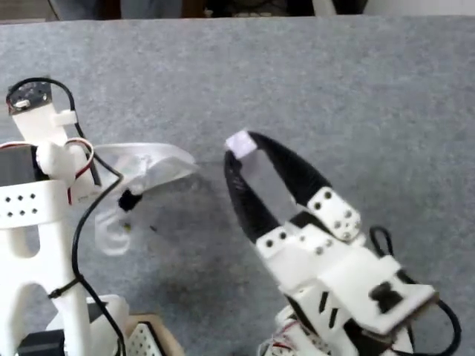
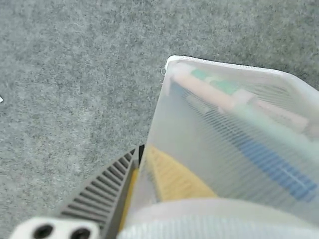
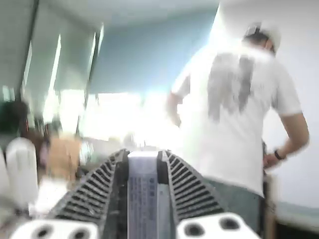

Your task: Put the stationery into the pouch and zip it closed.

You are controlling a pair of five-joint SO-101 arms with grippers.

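Watch the pouch point(image 1: 152, 169) first, since it is the big thing. Your left hand point(image 2: 134, 159) is pinched on one edge of it, close to the left arm, and the pouch seems lifted a little off the grey tabletop point(image 1: 334, 89). The pouch is soft and floppy. I think its mouth could sag shut, or the pens point(image 2: 239, 99) and the yellow thing point(image 2: 172, 177) inside could slide out if it tips. You cannot see how wide the mouth is.

Next is your right hand point(image 1: 241, 156). Its two black fingers are squeezed on a small white block point(image 3: 142, 189), likely an eraser. They grip it only at their tips, so a bump on the pouch rim could knock it loose onto the tabletop.

The block is near the pouch's right side, not touching it. If you aim badly, you may push the pouch away and miss the mouth.
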